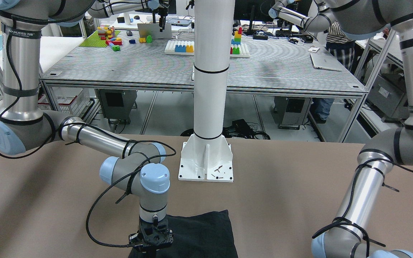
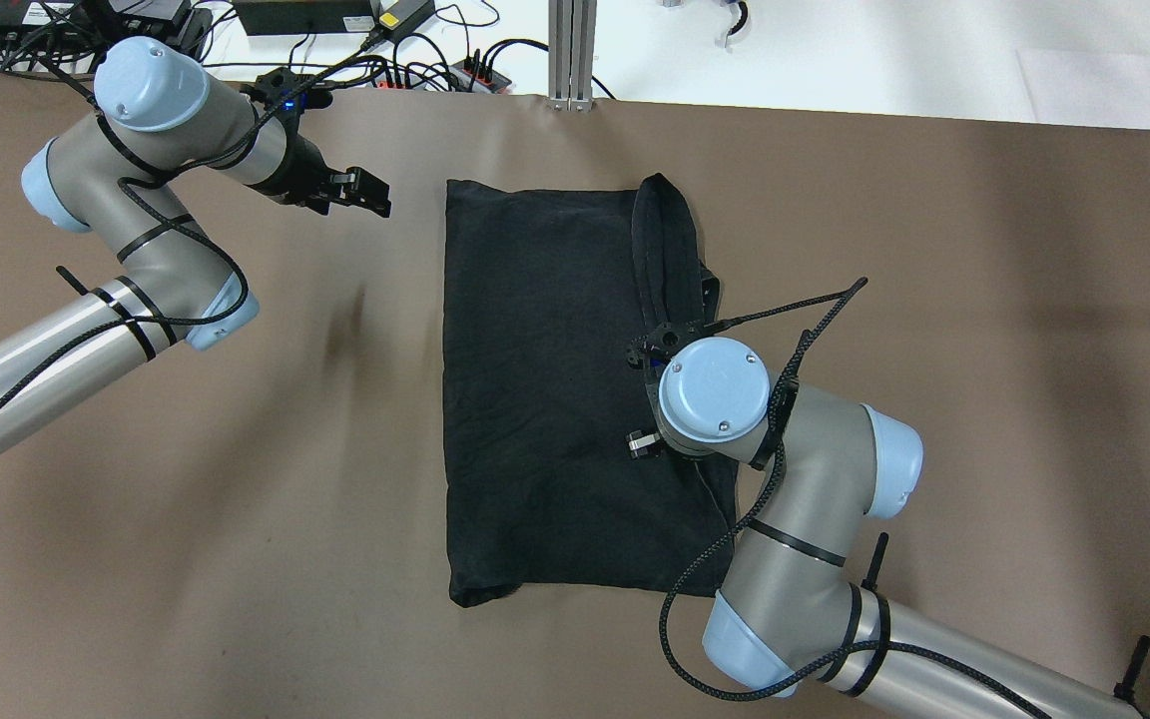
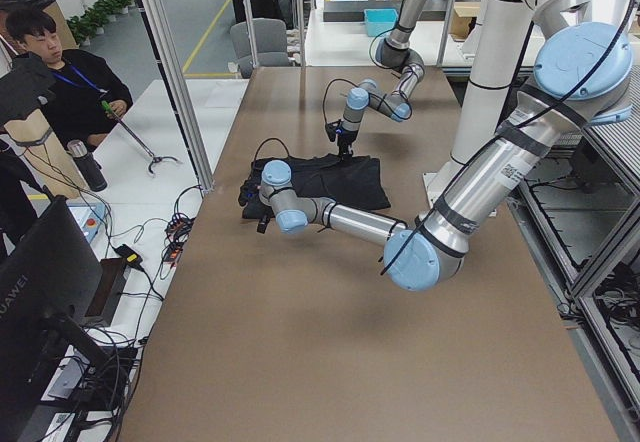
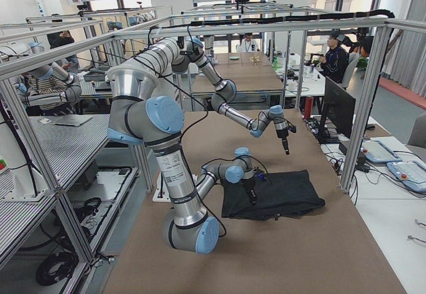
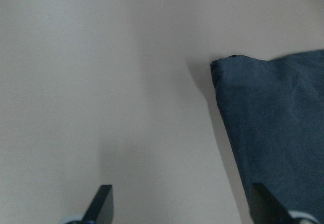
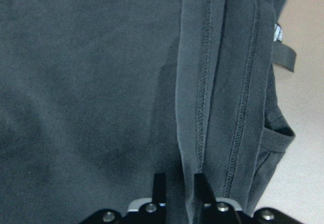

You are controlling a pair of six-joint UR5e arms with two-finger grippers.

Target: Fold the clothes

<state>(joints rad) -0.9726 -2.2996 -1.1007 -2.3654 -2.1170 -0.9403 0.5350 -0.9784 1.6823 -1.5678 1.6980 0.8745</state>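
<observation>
The clothes [image 2: 545,379] are one black fabric piece lying as a rectangle in the middle of the brown table. Its right side carries a turned-over, stitched hem strip [image 6: 228,82]. My right gripper [image 6: 179,186] stands straight down over that right edge, its wrist hiding it in the overhead view. Its jaws are drawn close on the edge of the hem layer. In the front view the right gripper [image 1: 151,243] sits on the cloth's edge. My left gripper [image 2: 375,195] hovers over bare table left of the cloth's far left corner [image 5: 223,64], open and empty.
A white pillar base plate [image 1: 206,165] is bolted to the table on the robot's side of the cloth. Cables and power strips [image 2: 415,60] line the far table edge. A seated person [image 3: 60,72] is beyond that edge. Bare brown table [image 2: 934,300] surrounds the cloth.
</observation>
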